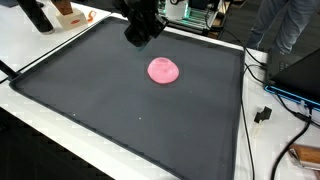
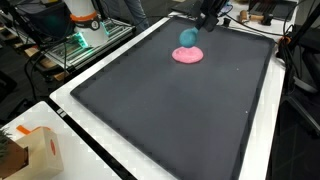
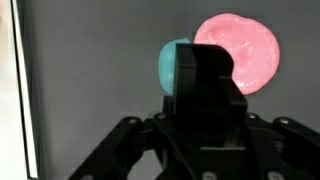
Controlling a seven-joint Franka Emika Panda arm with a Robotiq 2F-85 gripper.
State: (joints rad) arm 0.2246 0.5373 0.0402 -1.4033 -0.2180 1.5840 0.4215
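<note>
Both exterior views: pink disc [image 1: 163, 70] on black mat [image 1: 110, 110], white table [image 1: 40, 130].

The mat [image 1: 120, 105] is a dark grey sheet, matt and finely grained, with a faint sheen where the light falls. The bench [image 1: 40, 118] under it shows as smooth, white laminate. The pink disc [image 1: 163, 70] looks soft and matt, like dough, slightly uneven at its edge. The teal lump [image 3: 172, 65] is smooth and dull. The gripper [image 3: 203, 62] is black, hard, matt plastic or metal. The box [image 2: 30, 150] is pale cream with orange markings.
</note>
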